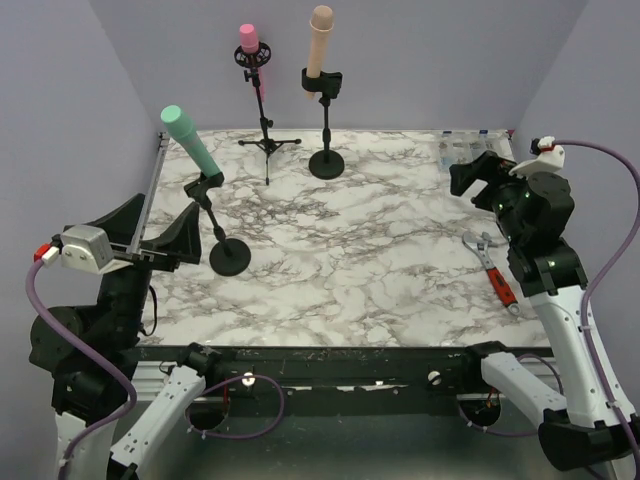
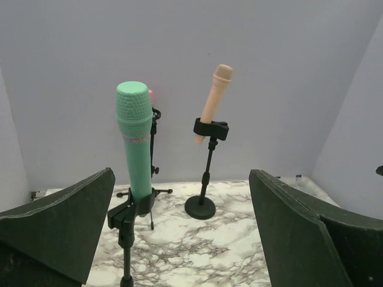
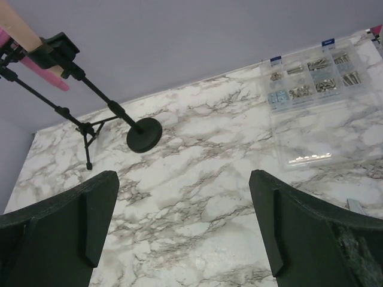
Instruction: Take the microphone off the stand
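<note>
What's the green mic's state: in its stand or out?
In. The green microphone sits in the clip of its stand, leaning.

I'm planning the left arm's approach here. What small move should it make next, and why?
Probably ease the left gripper forward and slightly left toward the green mic. Its jaws stand open and hold nothing, and the mic, seated in its clip, lies ahead, left of centre between the fingers.

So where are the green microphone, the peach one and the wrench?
green microphone (image 1: 192, 142): top view, middle of its body.
peach microphone (image 1: 318, 45): top view, middle of its body above the clip.
wrench (image 1: 503, 288): top view, on its red handle.
</note>
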Motion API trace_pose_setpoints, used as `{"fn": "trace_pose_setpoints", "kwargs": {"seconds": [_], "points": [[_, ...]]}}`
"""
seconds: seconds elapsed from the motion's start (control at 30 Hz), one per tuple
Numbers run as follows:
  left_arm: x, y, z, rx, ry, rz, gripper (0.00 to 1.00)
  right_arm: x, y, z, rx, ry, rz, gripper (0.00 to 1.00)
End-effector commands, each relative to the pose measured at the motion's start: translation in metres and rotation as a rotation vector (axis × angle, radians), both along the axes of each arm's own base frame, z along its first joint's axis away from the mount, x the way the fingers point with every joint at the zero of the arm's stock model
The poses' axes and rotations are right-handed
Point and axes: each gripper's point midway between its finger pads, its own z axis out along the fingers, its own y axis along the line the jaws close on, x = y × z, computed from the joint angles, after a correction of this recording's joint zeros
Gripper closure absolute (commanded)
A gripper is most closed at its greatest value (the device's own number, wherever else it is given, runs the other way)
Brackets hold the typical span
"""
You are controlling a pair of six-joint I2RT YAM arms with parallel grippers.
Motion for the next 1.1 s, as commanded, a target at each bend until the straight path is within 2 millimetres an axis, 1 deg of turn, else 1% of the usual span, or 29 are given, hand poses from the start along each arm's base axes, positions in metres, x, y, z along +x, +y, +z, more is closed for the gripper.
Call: {"fn": "trace_pose_setpoints", "kwargs": {"seconds": [0.0, 0.1, 0.3, 0.37, 0.47, 0.53, 0.6, 0.73, 0.9, 0.97, 1.07], "points": [[0.006, -0.007, -0.008, 0.027, 0.024, -0.022, 0.02, 0.005, 0.008, -0.005, 0.018, 0.021, 0.029, 0.0], [0.009, -0.009, -0.012, 0.026, 0.037, -0.023, 0.01, 0.011, 0.009, -0.01, 0.027, 0.045, 0.026, 0.0], [0.015, -0.007, -0.018, 0.024, 0.063, -0.002, 0.01, 0.013, 0.015, -0.017, 0.085, 0.087, 0.034, 0.0], [0.019, -0.002, -0.02, 0.008, 0.077, 0.029, 0.01, 0.014, 0.015, -0.02, 0.097, 0.116, 0.025, 0.0], [0.026, 0.008, -0.022, -0.035, 0.106, 0.085, 0.01, 0.016, 0.008, -0.027, 0.12, 0.162, -0.033, 0.0], [0.03, 0.012, -0.023, -0.064, 0.124, 0.115, 0.01, 0.017, 0.009, -0.031, 0.121, 0.177, -0.032, 0.0], [0.038, 0.013, -0.026, -0.079, 0.141, 0.137, 0.01, 0.018, 0.01, -0.034, 0.126, 0.187, -0.031, 0.0], [0.065, 0.017, -0.029, -0.126, 0.207, 0.214, 0.01, 0.02, 0.012, -0.04, 0.128, 0.208, -0.02, 0.0], [0.099, 0.017, -0.031, -0.141, 0.271, 0.295, 0.01, 0.02, 0.026, -0.047, 0.102, 0.265, 0.067, 0.0], [0.111, 0.018, -0.032, -0.151, 0.287, 0.33, 0.01, 0.02, 0.032, -0.052, 0.091, 0.301, 0.103, 0.0], [0.128, 0.013, -0.03, -0.124, 0.287, 0.345, 0.01, 0.019, 0.041, -0.062, 0.077, 0.351, 0.16, 0.0]]}}
